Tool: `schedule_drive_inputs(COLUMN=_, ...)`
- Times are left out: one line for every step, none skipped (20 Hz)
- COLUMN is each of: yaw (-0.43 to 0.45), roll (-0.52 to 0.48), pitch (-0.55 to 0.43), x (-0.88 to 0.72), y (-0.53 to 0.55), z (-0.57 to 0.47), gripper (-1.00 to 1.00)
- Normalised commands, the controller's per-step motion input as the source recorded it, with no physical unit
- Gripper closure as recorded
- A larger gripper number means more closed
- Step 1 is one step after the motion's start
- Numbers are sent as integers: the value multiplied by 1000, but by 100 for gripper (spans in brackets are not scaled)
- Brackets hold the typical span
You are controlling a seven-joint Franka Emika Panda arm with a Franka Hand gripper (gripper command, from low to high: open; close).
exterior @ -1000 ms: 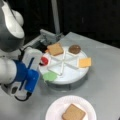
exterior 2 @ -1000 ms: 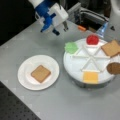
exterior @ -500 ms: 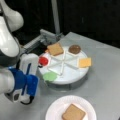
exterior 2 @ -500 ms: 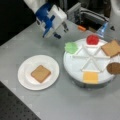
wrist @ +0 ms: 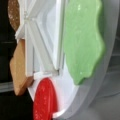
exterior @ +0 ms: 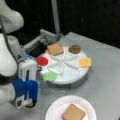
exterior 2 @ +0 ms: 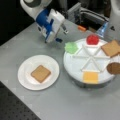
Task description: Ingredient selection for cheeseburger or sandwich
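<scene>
gripper [exterior 2: 58,40] near lettuce [exterior 2: 71,47], holds nothing | fingers: open | toast [exterior 2: 40,73] on plate [exterior 2: 25,82] | tray [exterior 2: 75,72] w/ rest

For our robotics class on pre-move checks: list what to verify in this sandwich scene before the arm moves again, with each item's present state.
1. Toast square lies flat on the white plate: ok.
2. Lettuce sits in its tray compartment, uncovered: ok.
3. Tomato slice in the neighbouring compartment, apart from the lettuce: ok.
4. Pincer beside the divided tray, near the lettuce, touching nothing: ok.
5. Pincer opening: fully open.
6. Second toast square, patty, cheese square in the tray: ok.
</scene>
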Motion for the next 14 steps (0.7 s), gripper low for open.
schedule_drive_inputs(yaw=104, roll=456, pitch=-76, x=244, y=-161, z=-139, gripper=-100)
schedule_drive_inputs(yaw=100, roll=427, pitch=-73, x=240, y=-146, z=-117, gripper=-100)
schedule_drive_inputs(yaw=77, roll=409, pitch=-64, x=232, y=-123, z=-89, gripper=-100)
schedule_drive_inputs(yaw=67, roll=387, pitch=-55, x=215, y=-99, z=-53, gripper=-100)
schedule_drive_inputs(yaw=68, roll=367, pitch=-54, x=207, y=-90, z=-31, gripper=-100)
schedule_drive_inputs(yaw=46, roll=354, pitch=-52, x=195, y=-70, z=-13, gripper=-100)
schedule_drive_inputs(yaw=32, roll=338, pitch=-58, x=185, y=-49, z=-3, gripper=-100)
schedule_drive_inputs(yaw=28, roll=323, pitch=-61, x=182, y=-36, z=-3, gripper=-100)
schedule_drive_inputs(yaw=7, roll=314, pitch=-66, x=179, y=-11, z=-8, gripper=-100)
schedule_drive_inputs(yaw=-8, roll=305, pitch=-67, x=175, y=24, z=-16, gripper=-100)
schedule_drive_inputs(yaw=-19, roll=295, pitch=-65, x=168, y=64, z=-23, gripper=-100)
schedule_drive_inputs(yaw=-20, roll=284, pitch=-62, x=162, y=83, z=-31, gripper=-100)
schedule_drive_inputs(yaw=-27, roll=273, pitch=-61, x=157, y=106, z=-38, gripper=-100)
schedule_drive_inputs(yaw=-38, roll=260, pitch=-64, x=155, y=126, z=-49, gripper=-100)
